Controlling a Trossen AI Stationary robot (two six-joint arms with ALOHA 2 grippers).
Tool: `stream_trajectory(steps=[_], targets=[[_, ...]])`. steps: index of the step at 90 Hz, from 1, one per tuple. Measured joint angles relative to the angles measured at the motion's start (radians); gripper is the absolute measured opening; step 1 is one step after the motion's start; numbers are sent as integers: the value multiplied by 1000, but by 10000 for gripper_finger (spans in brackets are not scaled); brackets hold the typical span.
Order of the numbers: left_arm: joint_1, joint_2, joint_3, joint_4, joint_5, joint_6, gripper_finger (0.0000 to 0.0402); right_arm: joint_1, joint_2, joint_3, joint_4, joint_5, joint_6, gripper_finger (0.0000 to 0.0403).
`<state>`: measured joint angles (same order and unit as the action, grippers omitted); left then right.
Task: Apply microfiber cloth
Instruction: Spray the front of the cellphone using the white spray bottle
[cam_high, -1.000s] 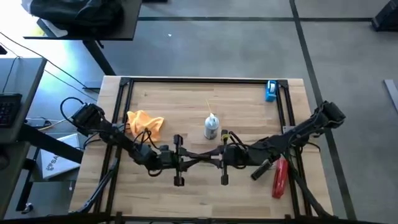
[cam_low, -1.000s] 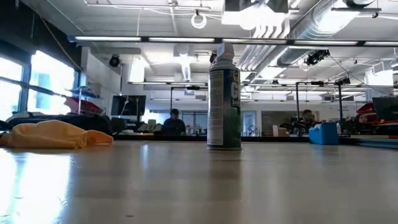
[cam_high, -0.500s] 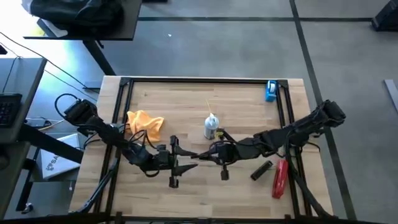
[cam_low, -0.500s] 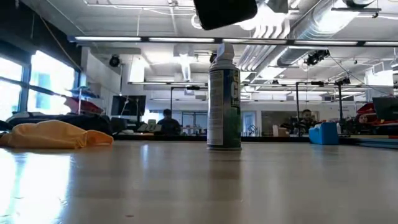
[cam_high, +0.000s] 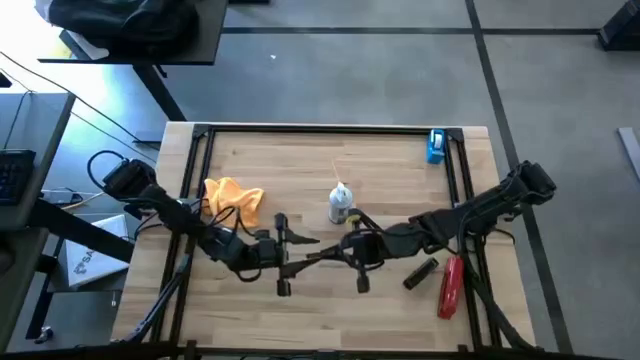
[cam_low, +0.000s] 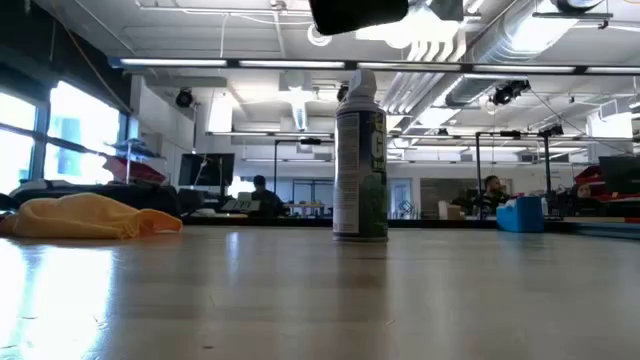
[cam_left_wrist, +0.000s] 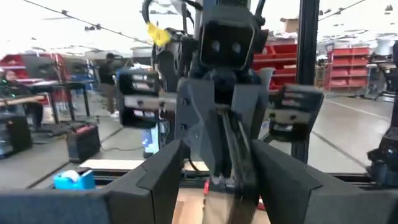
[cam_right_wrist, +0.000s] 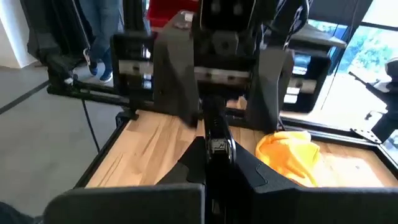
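Soft, crumpled orange-yellow fabric on the microfiber cloth (cam_high: 232, 197); the counter (cam_high: 300, 165) shows pale wood grain with a slight sheen; the spray can (cam_low: 361, 155) looks smooth and glossy.

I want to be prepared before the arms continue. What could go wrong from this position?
1. The right claw grips a thin dark object above the table, and the left claw is open around it. Releasing too early could drop it.
2. The upright spray can stands close to the right arm, so a swing may knock it over.
3. The microfiber cloth lies untouched beside the left arm.
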<state>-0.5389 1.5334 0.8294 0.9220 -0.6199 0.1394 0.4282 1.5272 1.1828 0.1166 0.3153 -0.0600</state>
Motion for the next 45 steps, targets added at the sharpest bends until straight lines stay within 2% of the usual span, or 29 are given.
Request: stream_trajectory(steps=[16,30,45], targets=[[9,3,-67,164,28,5,166,-1,0,0,15,6,0,0],[9,23,-138,335,39,12,138,-5,0,0,18,15,0,0],[18,92,-144,470,93,54,112,-13,0,0,29,14,8,0]])
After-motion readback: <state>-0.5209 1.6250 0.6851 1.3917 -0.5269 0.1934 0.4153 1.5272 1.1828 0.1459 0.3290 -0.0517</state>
